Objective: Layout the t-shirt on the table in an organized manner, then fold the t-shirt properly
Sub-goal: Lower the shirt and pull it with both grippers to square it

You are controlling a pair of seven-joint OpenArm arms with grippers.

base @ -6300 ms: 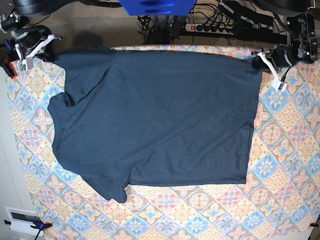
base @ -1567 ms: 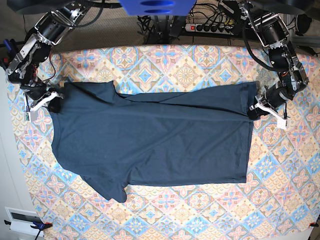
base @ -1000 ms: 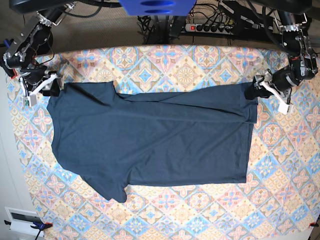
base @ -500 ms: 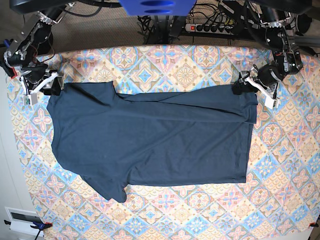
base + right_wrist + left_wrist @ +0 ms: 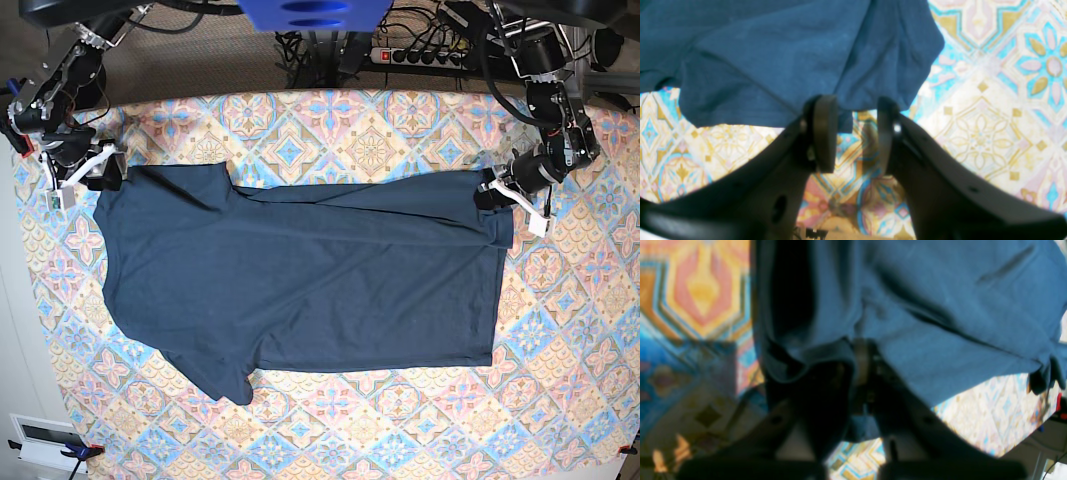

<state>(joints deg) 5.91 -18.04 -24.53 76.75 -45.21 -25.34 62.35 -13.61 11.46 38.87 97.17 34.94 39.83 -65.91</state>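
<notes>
Your left end effector (image 5: 497,192) is clenched on the hem corner of the t-shirt (image 5: 300,270), its jaws pressed together with a fold of navy cloth bunched between them in the left wrist view (image 5: 860,363). From that grip the shirt spreads away across the desk (image 5: 400,130), lying mostly flat with its upper edge folded over onto itself.

Your right end effector (image 5: 100,170) sits at the opposite end, at the shoulder corner. In the right wrist view (image 5: 853,133) its jaws stand apart, released, with patterned desk cloth showing in the gap; the shirt's edge lies just ahead of the fingertips (image 5: 821,110) and slightly over them, not pinched.

The other sleeve points toward the desk's near edge, well apart from both end effectors.
</notes>
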